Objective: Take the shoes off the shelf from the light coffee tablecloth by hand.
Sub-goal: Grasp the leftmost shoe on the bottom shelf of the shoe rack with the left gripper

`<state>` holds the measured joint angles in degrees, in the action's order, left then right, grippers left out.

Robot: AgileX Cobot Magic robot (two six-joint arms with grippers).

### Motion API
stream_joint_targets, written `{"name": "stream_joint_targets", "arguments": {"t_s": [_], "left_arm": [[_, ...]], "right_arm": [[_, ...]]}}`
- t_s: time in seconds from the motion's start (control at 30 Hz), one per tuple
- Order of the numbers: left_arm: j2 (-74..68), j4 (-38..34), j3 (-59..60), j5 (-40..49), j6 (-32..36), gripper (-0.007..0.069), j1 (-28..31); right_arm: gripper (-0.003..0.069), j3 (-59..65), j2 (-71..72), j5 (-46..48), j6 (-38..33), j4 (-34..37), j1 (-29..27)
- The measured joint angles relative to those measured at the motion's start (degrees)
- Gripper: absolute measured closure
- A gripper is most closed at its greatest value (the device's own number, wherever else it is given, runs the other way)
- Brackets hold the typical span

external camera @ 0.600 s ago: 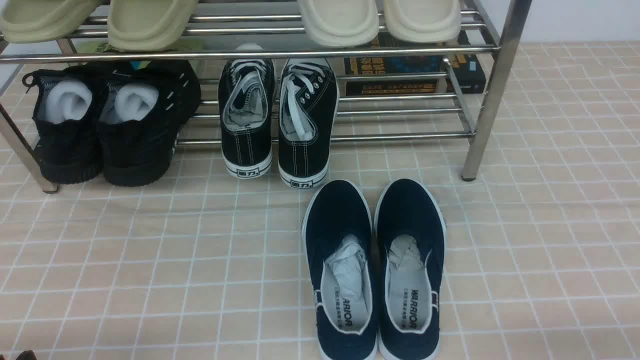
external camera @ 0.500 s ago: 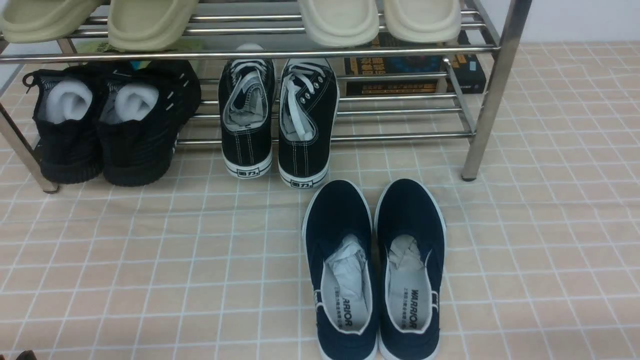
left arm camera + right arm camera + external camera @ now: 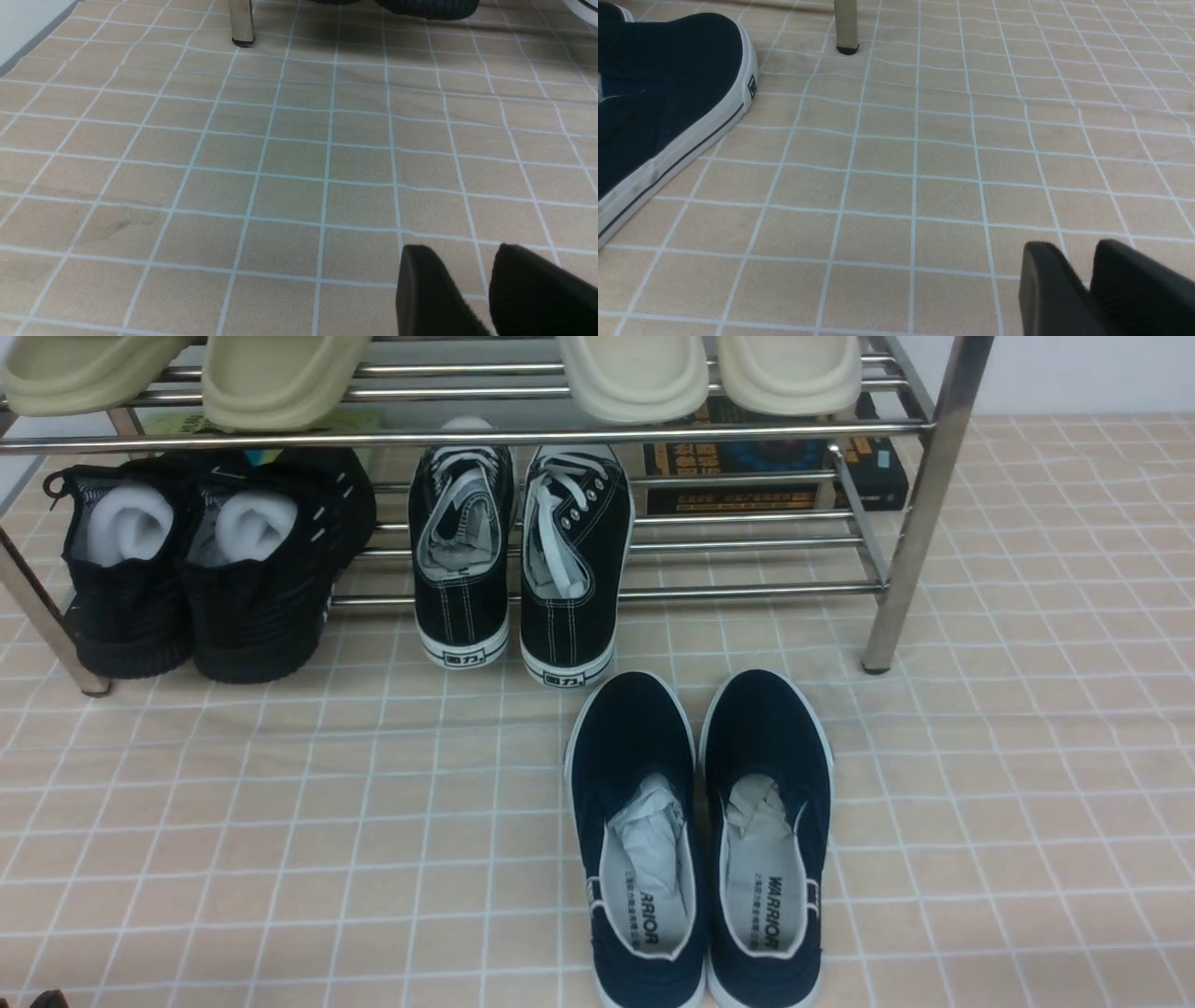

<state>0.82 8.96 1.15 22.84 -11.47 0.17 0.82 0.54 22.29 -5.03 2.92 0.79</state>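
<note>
At the shelf's [image 3: 920, 513] left end, on its lower tier, two shoes [image 3: 201, 588] sit unmoved. Two lace-ups [image 3: 518, 560] sit beside them, two slip-ons [image 3: 700, 784] in front, four slippers [image 3: 280, 373] above. Left hand [image 3: 460, 254] is slightly parted and empty; right hand [image 3: 1069, 249] is clenched and empty.

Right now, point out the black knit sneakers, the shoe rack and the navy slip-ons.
black knit sneakers [image 3: 257, 607]: front view, right shoe's heel
shoe rack [image 3: 915, 523]: front view, right front leg
navy slip-ons [image 3: 630, 737]: front view, left shoe's toe

The checked tablecloth [image 3: 280, 821] carries the metal shelf [image 3: 920, 504] toward its far edge and navy slip-ons [image 3: 700, 840] just before it.
</note>
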Motion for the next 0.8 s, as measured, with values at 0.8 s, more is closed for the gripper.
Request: {"name": "stream_joint_targets", "arguments": {"t_s": [0.8], "left_arm": [[0.00,0.00,0.00,0.00,0.00,0.0384,0.00]], "right_arm": [[0.0469,0.00,0.00,0.00,0.00,0.00,0.00]]}}
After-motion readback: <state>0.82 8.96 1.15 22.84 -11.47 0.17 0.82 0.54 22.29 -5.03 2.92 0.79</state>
